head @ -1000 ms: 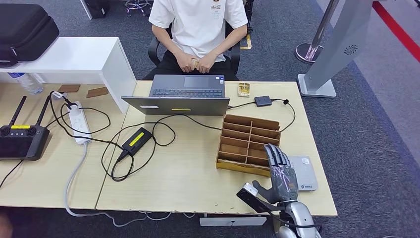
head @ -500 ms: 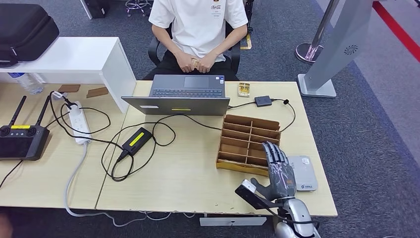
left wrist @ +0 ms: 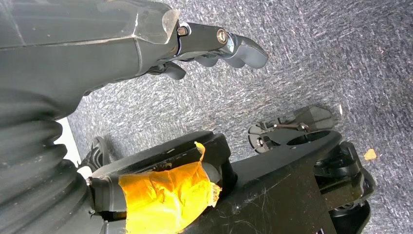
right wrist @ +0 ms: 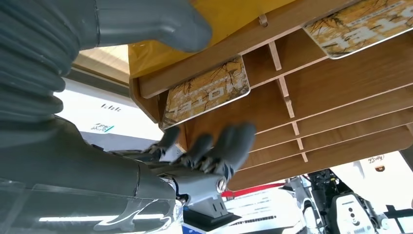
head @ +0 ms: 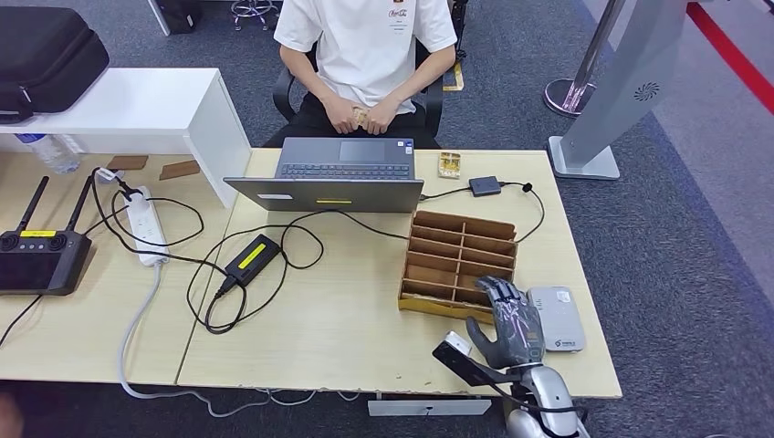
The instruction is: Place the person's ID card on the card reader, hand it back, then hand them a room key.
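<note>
My right hand (head: pixel 507 324) hovers over the near right corner of the wooden card rack (head: pixel 461 224), fingers bent down toward it and holding nothing. In the right wrist view its fingers (right wrist: pixel 216 148) and thumb (right wrist: pixel 151 19) stand apart on either side of a room key card (right wrist: pixel 207 91) lying in a compartment. A second key card (right wrist: pixel 363 23) lies in another slot. The white card reader (head: pixel 561 319) sits just right of the hand. The person (head: pixel 365 46) sits across the table, both hands around a small pale thing (head: pixel 362 116). My left hand (left wrist: pixel 214 46) hangs over carpet, holding nothing.
A laptop (head: pixel 339 173) stands at the far edge, with a small gold item (head: pixel 449 164) and a black adapter (head: pixel 484 185) beside it. A power brick (head: pixel 252 257), cables, a power strip (head: pixel 146 224) and a remote controller (head: pixel 38 255) lie to the left.
The right hand's fingers, stretched out straight before, have bent down toward the rack's near right compartment. Nothing else has moved.
</note>
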